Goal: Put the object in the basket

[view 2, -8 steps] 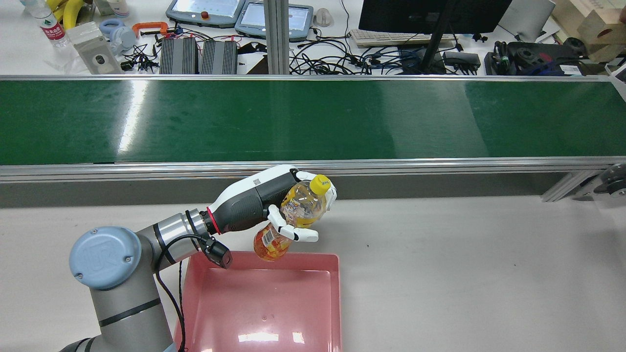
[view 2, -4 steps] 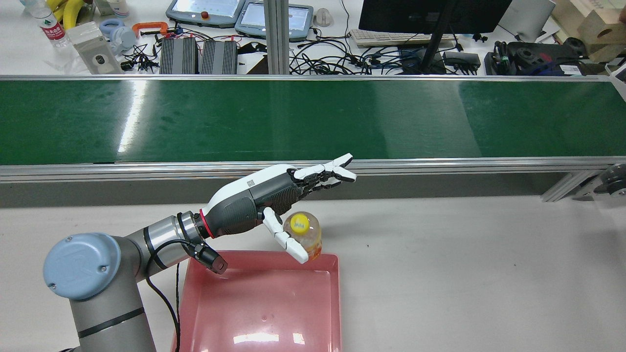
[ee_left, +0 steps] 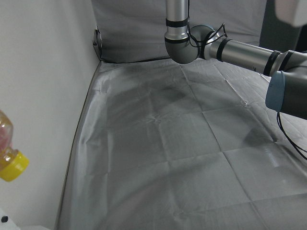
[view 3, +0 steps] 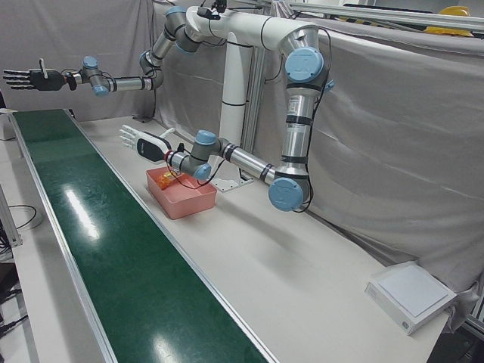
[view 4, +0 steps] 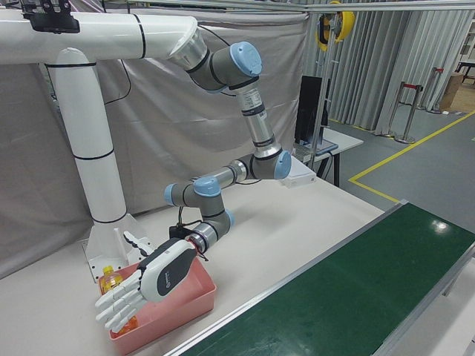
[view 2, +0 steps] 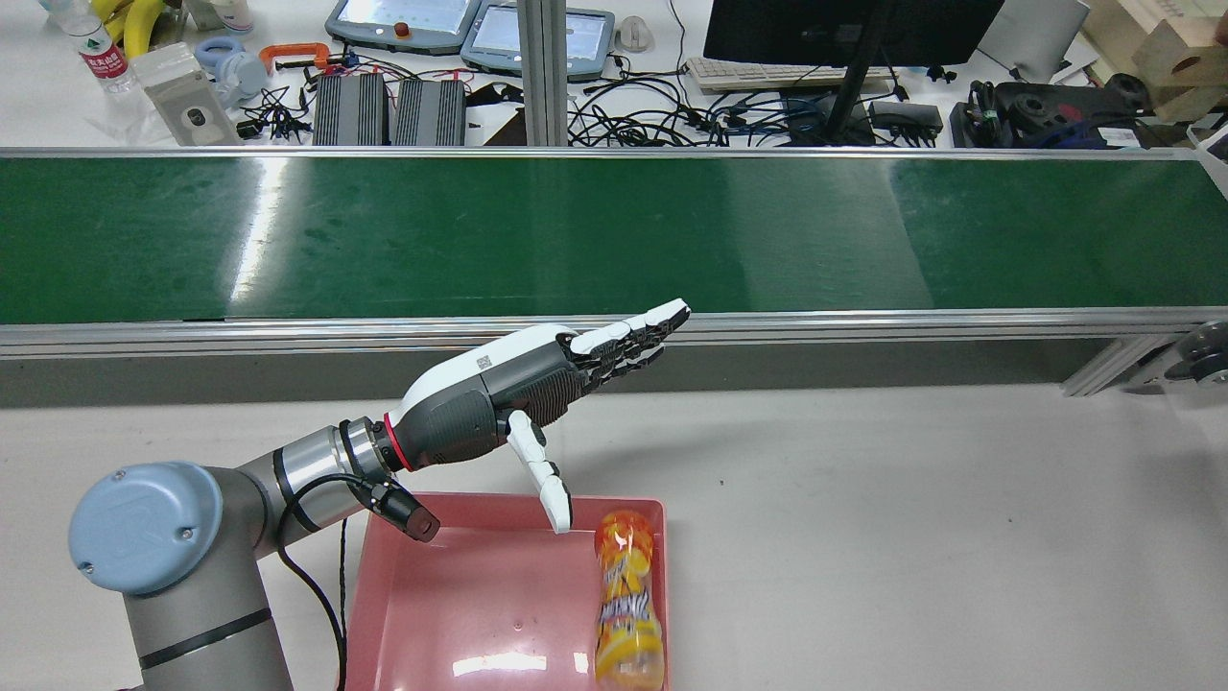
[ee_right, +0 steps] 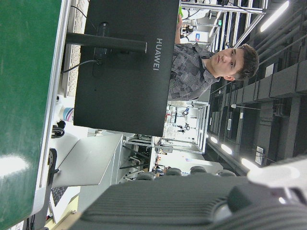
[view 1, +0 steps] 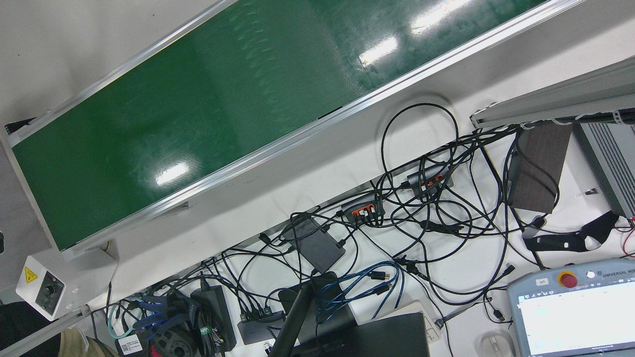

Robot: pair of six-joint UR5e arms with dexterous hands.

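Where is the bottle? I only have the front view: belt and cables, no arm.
Observer: The orange drink bottle lies on its side inside the pink basket, along its right wall in the rear view.
Operator: Left hand off it?
Observer: Yes. The left hand hangs open above the basket's far edge, fingers extended, not touching the bottle.
Operator: Right hand?
Observer: The right hand is open and holds nothing, raised high near the far end of the conveyor belt in the left-front view.
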